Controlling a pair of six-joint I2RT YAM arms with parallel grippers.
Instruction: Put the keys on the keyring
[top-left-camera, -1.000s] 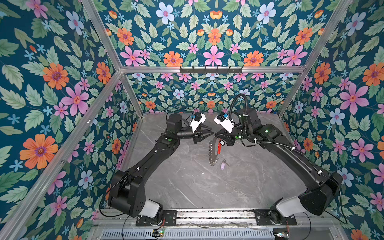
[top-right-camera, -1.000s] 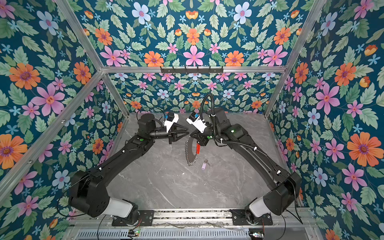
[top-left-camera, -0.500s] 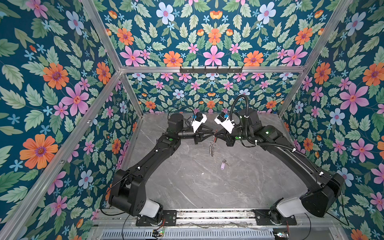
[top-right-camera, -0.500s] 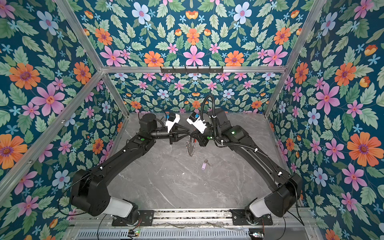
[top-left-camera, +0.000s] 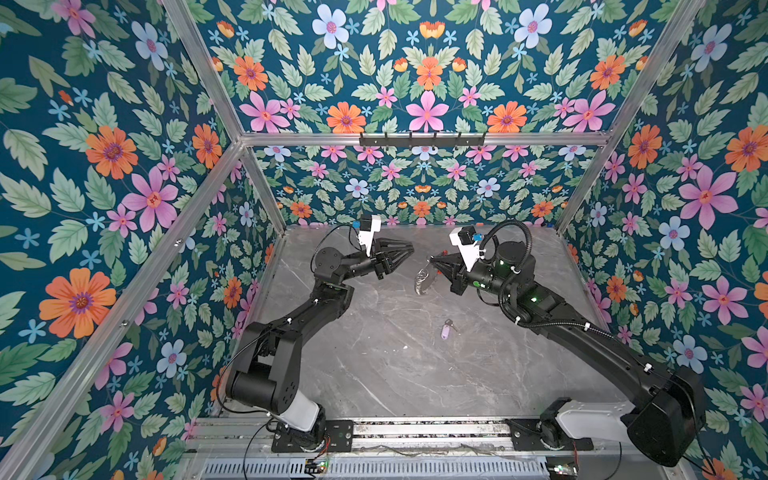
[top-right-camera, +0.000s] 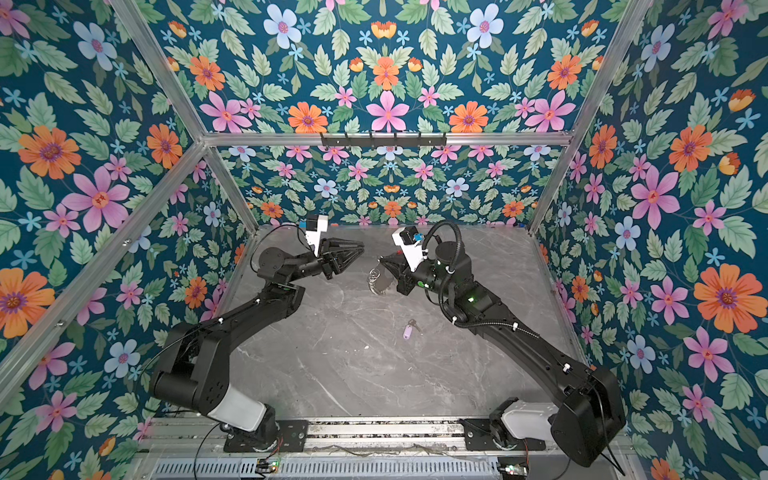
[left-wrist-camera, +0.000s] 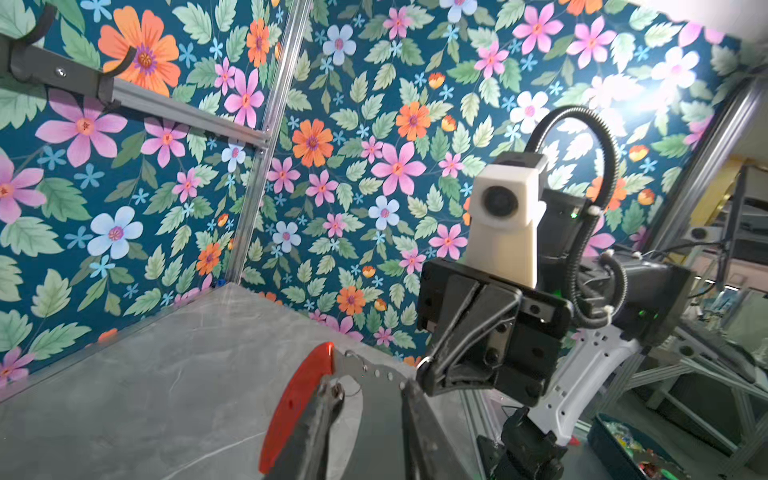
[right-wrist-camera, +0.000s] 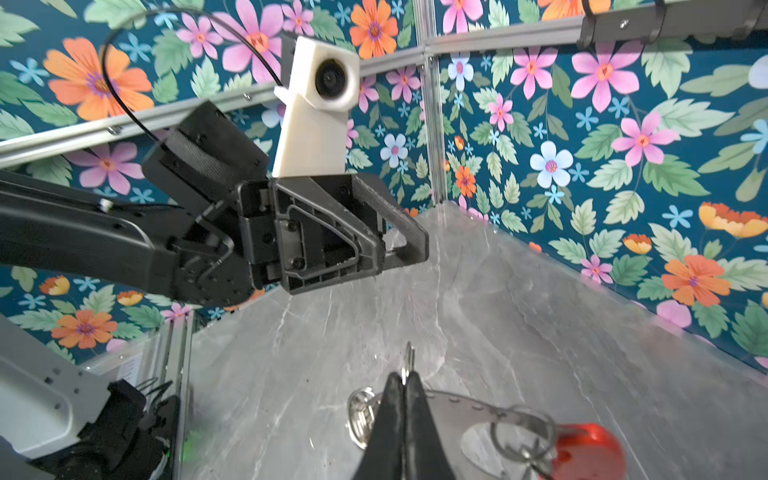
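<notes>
My right gripper (top-left-camera: 431, 259) (right-wrist-camera: 405, 376) is shut on the keyring (top-left-camera: 423, 281) (top-right-camera: 376, 281), which hangs from it above the table with a bunch of small silver rings. Its red curved section (left-wrist-camera: 299, 407) (right-wrist-camera: 590, 453) shows in both wrist views. My left gripper (top-left-camera: 411, 249) (left-wrist-camera: 370, 392) hovers just left of the right gripper's tips, with its fingers slightly apart and nothing visible between them. One of the keys, with a lilac tag (top-left-camera: 445, 331) (top-right-camera: 408, 331), lies on the grey table nearer the front, away from both grippers.
The grey marble table (top-left-camera: 395, 374) is boxed in by floral walls on three sides. A black hook rail (top-left-camera: 422, 140) runs across the back wall, high above the arms. The arm bases stand on the front rail.
The left gripper has drawn back to the left and away from the keyring after closing in on it. The keyring has turned and now hangs shorter under the right gripper.
</notes>
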